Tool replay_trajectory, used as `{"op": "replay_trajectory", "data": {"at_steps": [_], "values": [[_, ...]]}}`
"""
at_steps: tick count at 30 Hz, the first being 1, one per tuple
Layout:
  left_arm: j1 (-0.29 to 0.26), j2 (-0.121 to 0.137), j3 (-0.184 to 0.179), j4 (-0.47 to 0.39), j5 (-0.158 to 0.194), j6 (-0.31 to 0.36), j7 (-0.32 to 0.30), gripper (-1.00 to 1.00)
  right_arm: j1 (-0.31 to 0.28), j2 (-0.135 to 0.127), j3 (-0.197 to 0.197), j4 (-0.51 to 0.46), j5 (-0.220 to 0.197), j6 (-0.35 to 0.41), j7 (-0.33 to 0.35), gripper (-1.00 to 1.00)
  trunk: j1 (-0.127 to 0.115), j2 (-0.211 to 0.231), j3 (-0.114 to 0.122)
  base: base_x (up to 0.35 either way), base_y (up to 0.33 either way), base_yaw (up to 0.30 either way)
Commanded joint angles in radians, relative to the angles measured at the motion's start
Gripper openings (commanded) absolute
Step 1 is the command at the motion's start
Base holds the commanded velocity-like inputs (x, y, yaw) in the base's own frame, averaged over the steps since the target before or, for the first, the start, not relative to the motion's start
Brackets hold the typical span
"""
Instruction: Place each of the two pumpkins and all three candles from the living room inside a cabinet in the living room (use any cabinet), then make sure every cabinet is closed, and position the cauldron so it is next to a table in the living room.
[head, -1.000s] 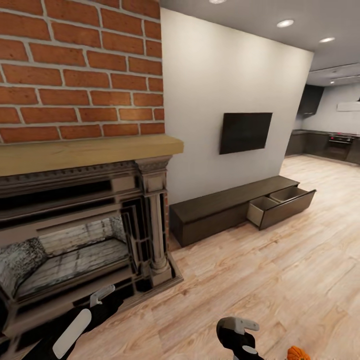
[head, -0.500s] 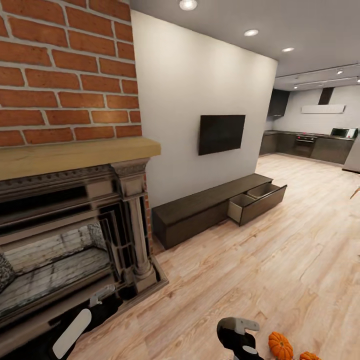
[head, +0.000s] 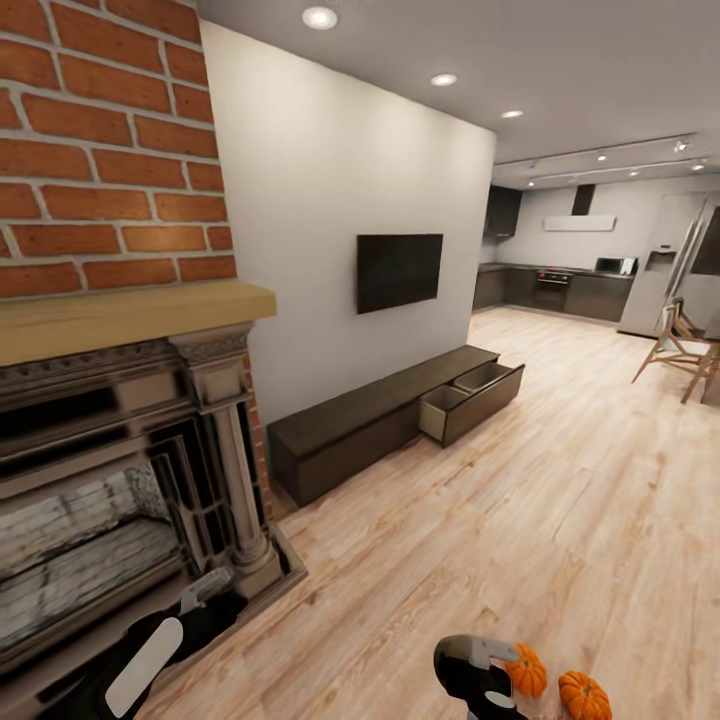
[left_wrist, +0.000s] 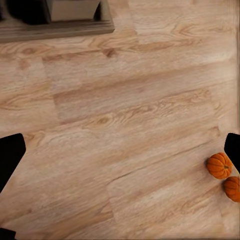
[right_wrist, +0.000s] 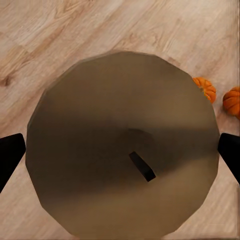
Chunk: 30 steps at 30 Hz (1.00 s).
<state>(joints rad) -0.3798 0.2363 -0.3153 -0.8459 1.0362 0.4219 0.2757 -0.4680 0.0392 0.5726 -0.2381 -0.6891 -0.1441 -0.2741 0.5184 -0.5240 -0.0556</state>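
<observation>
Two pumpkins (head: 555, 683) on the floor, far from the cabinet (head: 385, 420) with its open drawer (head: 470, 400); left gripper (left_wrist: 120, 160) and right gripper (right_wrist: 120, 155) spread wide, the left empty, the right holding a candle.

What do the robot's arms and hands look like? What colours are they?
The arms are mostly black with smooth light grey panels. The left arm wears a long rounded grey plate and a small grey piece nearer its end. The right arm is chunky and black with a grey cap on top. In both wrist views, the fingers are plain black.
</observation>
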Motion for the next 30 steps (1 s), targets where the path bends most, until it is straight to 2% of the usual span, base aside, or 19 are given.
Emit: {"op": "replay_trajectory", "data": {"at_steps": [1,11,22,30], "values": [[-0.001,0.001,-0.004,-0.002,0.01,0.0,0.01,1.0,-0.001,0.0,0.008,0.0,-0.009,-0.005,-0.004,-1.0,0.001,-0.002,-0.001,0.0,0.0,-0.265],[-0.001,0.003,-0.004,-0.002,0.008,0.0,0.01,1.0,-0.001,-0.002,0.009,-0.005,-0.001,-0.011,-0.012,-1.0,0.001,-0.002,0.001,0.053,0.0,-0.072],[-0.001,0.003,-0.004,-0.002,0.007,0.0,0.01,1.0,-0.001,-0.002,0.009,-0.009,-0.006,-0.009,-0.005,-1.0,0.001,-0.002,0.001,0.316,0.0,-0.005],[-0.001,0.003,-0.004,-0.001,0.007,0.0,0.01,1.0,-0.001,-0.007,0.009,-0.009,-0.007,-0.008,-0.004,-1.0,0.001,-0.002,0.005,0.332,0.0,-0.212]]}}
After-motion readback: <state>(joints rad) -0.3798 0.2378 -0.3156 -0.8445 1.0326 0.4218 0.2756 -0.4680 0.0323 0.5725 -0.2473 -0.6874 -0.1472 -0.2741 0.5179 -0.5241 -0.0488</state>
